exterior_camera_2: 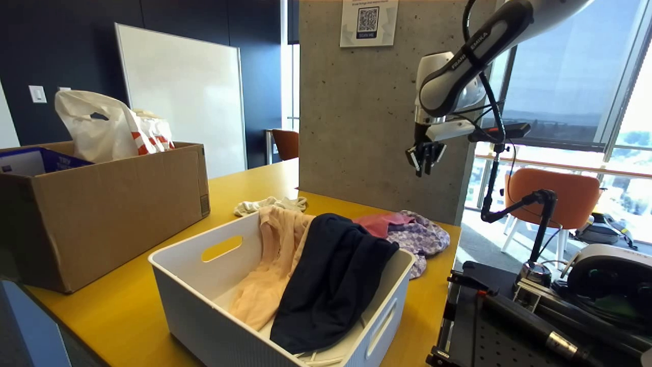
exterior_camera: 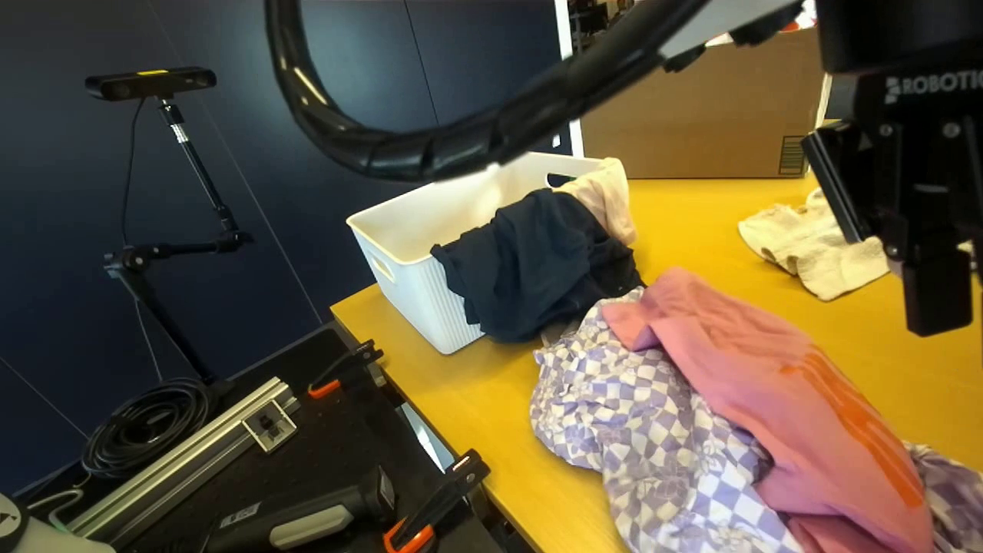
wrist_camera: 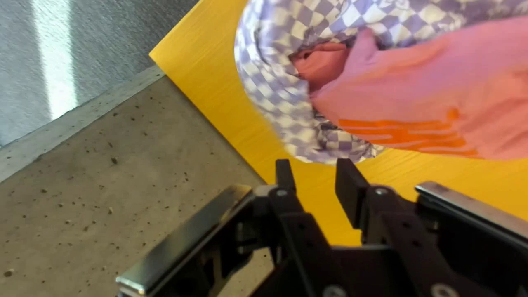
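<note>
Pink cloth (wrist_camera: 429, 90) lies over the checked cloth (wrist_camera: 274, 90), on the worktop (wrist_camera: 206, 62). Pincer (wrist_camera: 314, 173) got either?

Nope, empty, spread apart, hovering above. Imo it's pre-grab lining up; next move probably calls for shifting over them, then dropping down.

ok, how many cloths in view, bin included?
5 visible: navy cloth and peach cloth over the rim of the white bin, pink cloth on checkered cloth, cream cloth elsewhere on the table. More may be hidden underneath.
</note>
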Tool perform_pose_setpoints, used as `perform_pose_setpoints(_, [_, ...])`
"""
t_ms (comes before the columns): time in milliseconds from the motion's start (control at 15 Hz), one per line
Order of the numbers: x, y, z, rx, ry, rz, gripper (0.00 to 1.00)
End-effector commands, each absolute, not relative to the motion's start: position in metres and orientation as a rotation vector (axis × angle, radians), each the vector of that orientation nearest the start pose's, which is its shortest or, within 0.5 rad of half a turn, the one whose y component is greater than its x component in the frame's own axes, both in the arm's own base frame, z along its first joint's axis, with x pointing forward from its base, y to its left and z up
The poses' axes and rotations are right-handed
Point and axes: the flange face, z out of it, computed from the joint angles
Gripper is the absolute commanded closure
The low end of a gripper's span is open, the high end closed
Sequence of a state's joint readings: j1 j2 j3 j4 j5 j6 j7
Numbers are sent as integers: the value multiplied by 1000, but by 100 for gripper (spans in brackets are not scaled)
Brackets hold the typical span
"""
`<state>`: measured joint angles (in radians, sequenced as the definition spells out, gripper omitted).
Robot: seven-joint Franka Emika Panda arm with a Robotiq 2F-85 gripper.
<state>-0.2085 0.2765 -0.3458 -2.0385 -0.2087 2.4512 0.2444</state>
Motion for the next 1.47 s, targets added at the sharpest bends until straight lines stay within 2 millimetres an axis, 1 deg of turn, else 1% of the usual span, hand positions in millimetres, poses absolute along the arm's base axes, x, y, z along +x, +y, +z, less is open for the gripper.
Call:
perform_pose_setpoints(0, [550, -296, 337, -3310, 1230, -137, 34])
perform_pose_setpoints(67, [560, -279, 334, -3324, 1187, -98, 26])
perform_pose_setpoints(133, [567, -265, 333, -3338, 1148, -72, 20])
perform_pose_setpoints(267, [580, -234, 326, -3353, 995, -15, 5])
perform_pose_setpoints(333, [584, -224, 316, -3346, 939, 13, 1])
perform_pose_setpoints(400, [588, -215, 307, -3343, 895, 24, 0])
perform_pose_setpoints(467, [588, -209, 291, -3332, 832, 37, 0])
perform_pose_setpoints(533, [587, -204, 282, -3326, 789, 62, 0])
perform_pose_setpoints(600, [583, -202, 262, -3313, 751, 106, 0])
perform_pose_setpoints(733, [575, -201, 233, -3300, 718, 173, 0])
perform_pose_setpoints(867, [572, -202, 211, -3296, 707, 195, 0])
perform_pose_setpoints(933, [572, -202, 203, -3298, 698, 193, 0])
perform_pose_setpoints(1000, [573, -202, 199, -3310, 700, 177, 0])
perform_pose_setpoints(1200, [573, -203, 199, -3313, 713, 89, 0])
perform_pose_setpoints(1400, [584, -205, 196, -3256, 791, -62, 0])
